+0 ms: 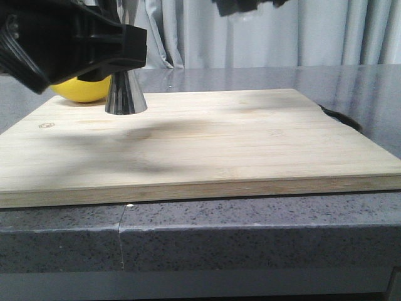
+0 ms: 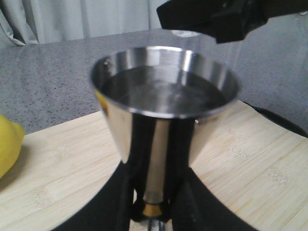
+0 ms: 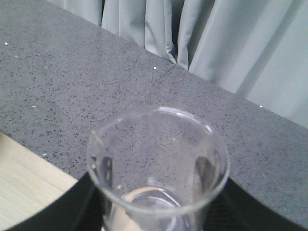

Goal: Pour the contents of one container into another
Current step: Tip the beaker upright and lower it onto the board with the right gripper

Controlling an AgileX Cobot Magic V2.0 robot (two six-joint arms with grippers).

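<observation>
The steel jigger is held upright above the wooden board at the back left. Its upper cup holds clear liquid, and its lower cone and part of its upper cup show in the front view. My left gripper is shut on the jigger's gold-tinted waist, a black finger on each side. My right gripper is shut on the clear glass beaker, held upright and high above the counter; little or no liquid shows in it. In the front view only the right gripper's underside shows at the top edge.
A yellow lemon lies behind the jigger, at the board's back left corner. The board rests on a grey speckled counter. A black cable curves off the board's right side. Grey curtains hang behind.
</observation>
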